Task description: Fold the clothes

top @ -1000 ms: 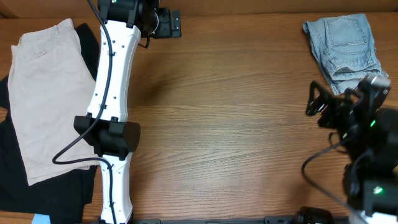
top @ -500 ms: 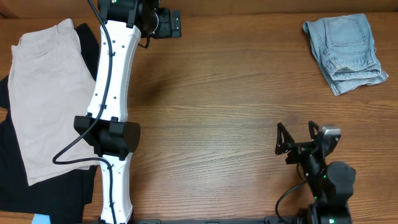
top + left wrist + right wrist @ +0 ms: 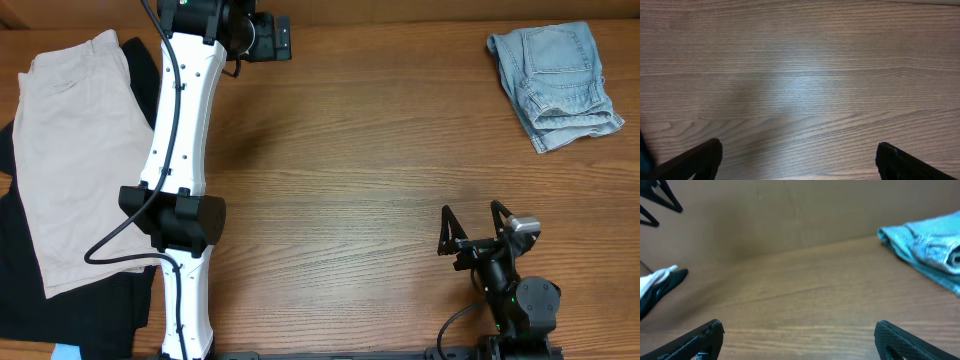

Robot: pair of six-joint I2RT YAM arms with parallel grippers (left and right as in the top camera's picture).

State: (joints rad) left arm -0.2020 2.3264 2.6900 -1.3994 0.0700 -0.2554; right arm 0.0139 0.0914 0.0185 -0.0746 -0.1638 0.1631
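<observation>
The faded light-blue denim shorts lie folded in a compact bundle at the table's far right corner. They also show at the right edge of the right wrist view. My right gripper is open and empty, low near the front edge, well short of the shorts; in its wrist view the jaws stand wide apart over bare wood. My left gripper is at the far edge, left of centre, far from the shorts. In its wrist view the jaws stand wide apart over bare wood.
Plain beige shorts lie flat at the far left on top of a black garment. The left arm stretches from the front edge to the back. A brown wall stands behind the table.
My right arm has pulled back from beside the denim shorts toward the front edge, open and empty. The shorts and the left arm have not moved.
</observation>
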